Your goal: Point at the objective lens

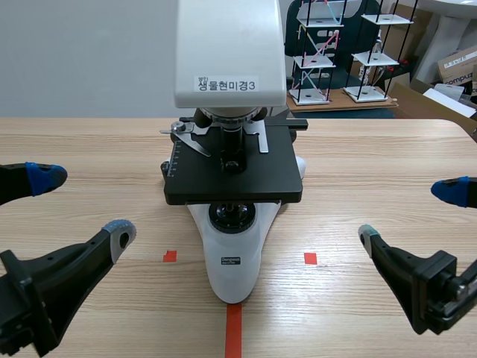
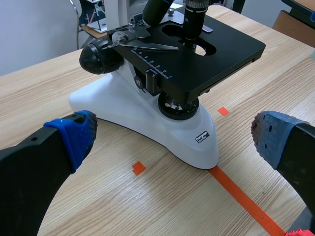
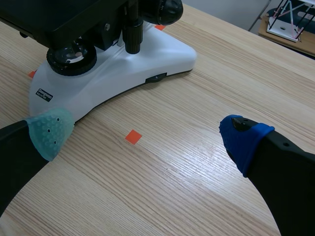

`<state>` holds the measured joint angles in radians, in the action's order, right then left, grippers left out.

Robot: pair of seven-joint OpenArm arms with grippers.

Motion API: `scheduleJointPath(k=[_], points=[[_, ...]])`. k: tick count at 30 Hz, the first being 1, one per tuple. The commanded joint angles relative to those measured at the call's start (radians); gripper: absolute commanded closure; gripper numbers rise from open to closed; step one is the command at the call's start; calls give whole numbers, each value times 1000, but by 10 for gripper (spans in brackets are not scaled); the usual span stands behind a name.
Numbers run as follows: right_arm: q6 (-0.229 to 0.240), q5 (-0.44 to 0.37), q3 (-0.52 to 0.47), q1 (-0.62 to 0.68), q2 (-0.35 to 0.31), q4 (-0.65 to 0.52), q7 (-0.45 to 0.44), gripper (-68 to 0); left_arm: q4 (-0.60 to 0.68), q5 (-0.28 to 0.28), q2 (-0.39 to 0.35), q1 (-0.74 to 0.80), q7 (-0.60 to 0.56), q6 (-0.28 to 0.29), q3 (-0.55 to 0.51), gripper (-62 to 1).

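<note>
A white microscope (image 1: 233,262) with a black stage (image 1: 192,177) stands at the table's middle, its head labelled in Korean. The objective lens (image 1: 232,140) hangs over the stage hole; the left wrist view shows it as a black barrel (image 2: 194,20) ahead of the fingers. My left gripper (image 1: 82,205) is open near the table's front left, well short of the base (image 2: 118,110). At the front right my right gripper (image 1: 410,215) is open too, with the base (image 3: 162,59) ahead and to one side. In the right wrist view the lens is out of frame.
Orange-red tape squares (image 1: 170,256) (image 1: 310,258) flank the base and a tape line (image 1: 233,328) runs toward the front edge. Behind the table at the back right are wire shelf models (image 1: 320,52) and cardboard boxes (image 1: 458,67).
</note>
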<state>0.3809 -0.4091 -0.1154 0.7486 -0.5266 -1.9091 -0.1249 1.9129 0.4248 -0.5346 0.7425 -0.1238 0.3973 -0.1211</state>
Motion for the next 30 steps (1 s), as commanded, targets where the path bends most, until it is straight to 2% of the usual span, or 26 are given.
scheduleJointPath(k=[1, 20, 21, 25, 30], points=[[1, -10, -3, 2, -8, -13, -11, -679, 13, 10, 0, 5, -18, 3, -3, -623], [1, -11, -3, 2, -8, -13, -11, -679, 13, 9, -1, 5, -18, 3, -3, -623], [1, -11, -3, 2, -8, -13, -11, -679, 13, 9, -1, 4, -18, 3, -3, -584], [1, -11, -3, 2, -8, -13, -11, -679, 13, 9, -1, -13, -13, 31, -3, -349], [1, -10, -3, 2, -8, -13, -11, -679, 13, 8, -30, -69, -7, 63, 14, -148]])
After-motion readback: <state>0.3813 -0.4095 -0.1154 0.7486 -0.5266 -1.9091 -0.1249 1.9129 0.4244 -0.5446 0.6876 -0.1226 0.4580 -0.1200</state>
